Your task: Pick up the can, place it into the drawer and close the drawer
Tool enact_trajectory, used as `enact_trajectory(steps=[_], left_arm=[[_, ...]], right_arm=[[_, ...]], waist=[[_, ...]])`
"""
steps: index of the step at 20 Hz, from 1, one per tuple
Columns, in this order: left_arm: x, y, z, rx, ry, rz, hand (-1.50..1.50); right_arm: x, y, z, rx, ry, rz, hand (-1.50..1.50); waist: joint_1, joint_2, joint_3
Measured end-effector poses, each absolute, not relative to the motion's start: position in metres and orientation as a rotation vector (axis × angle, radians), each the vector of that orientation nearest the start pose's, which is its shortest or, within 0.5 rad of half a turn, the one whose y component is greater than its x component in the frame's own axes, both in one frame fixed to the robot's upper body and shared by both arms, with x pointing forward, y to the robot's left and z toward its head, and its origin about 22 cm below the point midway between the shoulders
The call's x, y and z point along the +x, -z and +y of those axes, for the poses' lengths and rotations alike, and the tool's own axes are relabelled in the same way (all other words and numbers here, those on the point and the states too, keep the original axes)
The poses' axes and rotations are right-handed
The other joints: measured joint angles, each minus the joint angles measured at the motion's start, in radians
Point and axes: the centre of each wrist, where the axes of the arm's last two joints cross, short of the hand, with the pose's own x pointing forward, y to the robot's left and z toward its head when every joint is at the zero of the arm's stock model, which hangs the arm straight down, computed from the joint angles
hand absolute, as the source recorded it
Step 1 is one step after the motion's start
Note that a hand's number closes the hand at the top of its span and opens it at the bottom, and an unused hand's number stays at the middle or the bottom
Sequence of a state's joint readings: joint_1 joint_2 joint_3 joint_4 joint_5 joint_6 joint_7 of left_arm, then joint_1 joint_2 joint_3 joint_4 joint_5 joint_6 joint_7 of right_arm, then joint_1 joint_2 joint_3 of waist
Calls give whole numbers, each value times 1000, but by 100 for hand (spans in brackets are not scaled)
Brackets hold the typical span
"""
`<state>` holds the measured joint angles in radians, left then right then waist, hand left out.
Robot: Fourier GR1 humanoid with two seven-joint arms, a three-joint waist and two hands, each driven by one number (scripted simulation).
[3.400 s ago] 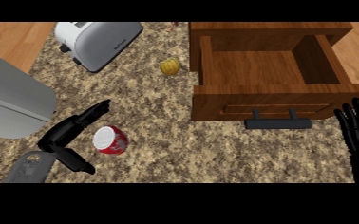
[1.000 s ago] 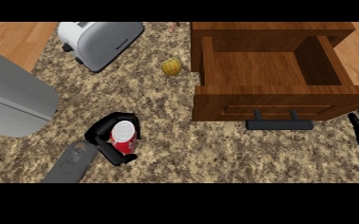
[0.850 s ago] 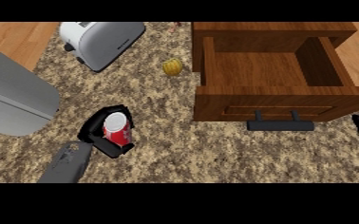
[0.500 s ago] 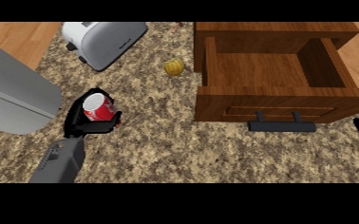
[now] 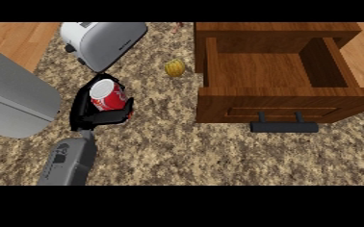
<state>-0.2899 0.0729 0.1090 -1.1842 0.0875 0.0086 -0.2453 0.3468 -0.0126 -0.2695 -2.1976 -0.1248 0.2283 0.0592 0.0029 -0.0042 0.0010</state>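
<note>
Left hand (image 5: 96, 110) was curled round the can (image 5: 108, 95), fingers and thumb wrapping its sides, so the can was in its hold over the left part of the surface (image 5: 177, 144), just in front of the toaster (image 5: 99, 38). Whether the can's base cleared the surface could not be told from this view. The can showed red with a pale top, tilted toward the view. Right hand was not in view. Drawer (image 5: 274, 77) stood open at the right back of the surface, its cavity bare, dark handle (image 5: 284, 126) facing the near edge. A small yellow thing (image 5: 175, 68) lay between toaster and drawer, just beside the drawer's left wall. A grey rounded object (image 5: 21, 101) sat at the left edge. Judgement: the can is likely light, rigid and thin-walled, smooth enough to slip if held only at the rim; a wrap round the middle of its body, as here, suits it best. The carry to the drawer runs rightward past the yellow thing and over the drawer's left wall, so the can must ride high enough to clear that wall.
</note>
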Motion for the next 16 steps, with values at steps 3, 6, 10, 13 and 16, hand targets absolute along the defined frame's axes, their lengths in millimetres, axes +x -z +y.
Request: enact_trajectory(steps=[3,6,10,13,16], left_arm=[[317,-10,221,-9,-14,-1733,150],[325,-37,201,-13,11,-1756,150],[333,-69,167,-40,51,-1763,150],[339,-93,149,-53,84,-1758,150],[348,-120,125,-53,106,-1773,150]], right_arm=[[134,-94,-303,-180,35,-1832,-150],[133,-99,-304,-182,40,-1832,-150],[135,-101,-303,-183,39,-1835,-150],[137,-99,-297,-182,38,-1837,-150],[137,-100,-298,-183,43,-1835,-150]], waist=[[-3,1,0],[-5,1,0],[-8,2,-1],[-9,3,-1],[-13,3,-1]])
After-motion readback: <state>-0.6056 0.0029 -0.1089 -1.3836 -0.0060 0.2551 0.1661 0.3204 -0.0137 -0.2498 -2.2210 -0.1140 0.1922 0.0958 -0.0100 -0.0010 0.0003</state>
